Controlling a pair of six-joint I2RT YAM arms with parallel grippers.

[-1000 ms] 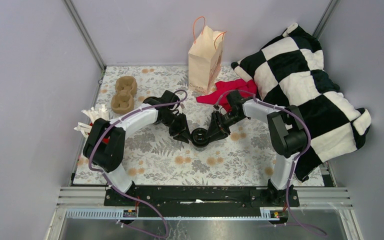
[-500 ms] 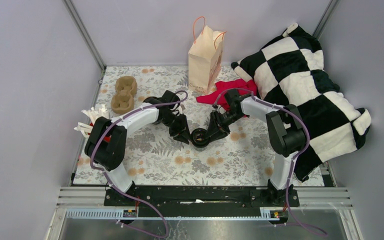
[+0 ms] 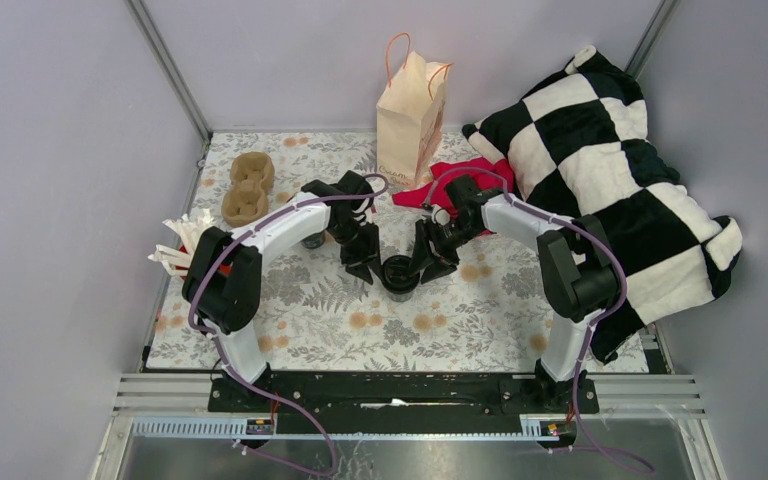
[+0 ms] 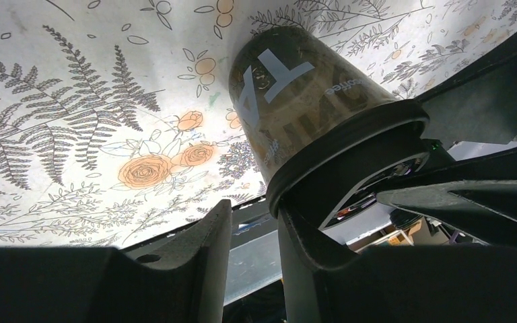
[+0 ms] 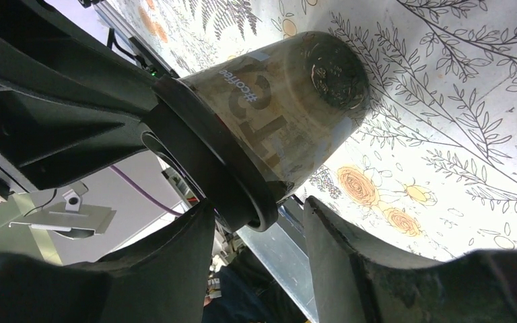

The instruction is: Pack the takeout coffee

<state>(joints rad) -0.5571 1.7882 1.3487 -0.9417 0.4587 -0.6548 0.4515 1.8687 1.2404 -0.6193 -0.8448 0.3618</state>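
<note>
Coffee cup (image 3: pixel 400 272) mid-table on the floral cloth (image 3: pixel 340 330), black lid (image 4: pixel 350 148) on. My two grippers flank it, both close against it. The paper bag (image 3: pixel 412 115) stands well behind.

My left gripper (image 4: pixel 252 208): fingers a narrow slot apart, nothing in the slot. The lid rim sits outside it, just beside one finger.

My right gripper (image 5: pixel 257 205): fingers spread, lid rim lined up with the gap between them. Whether they press on it, I cannot tell.

Cup's base shows in the right wrist view, turned toward the cloth. Resting or raised, unclear.
</note>
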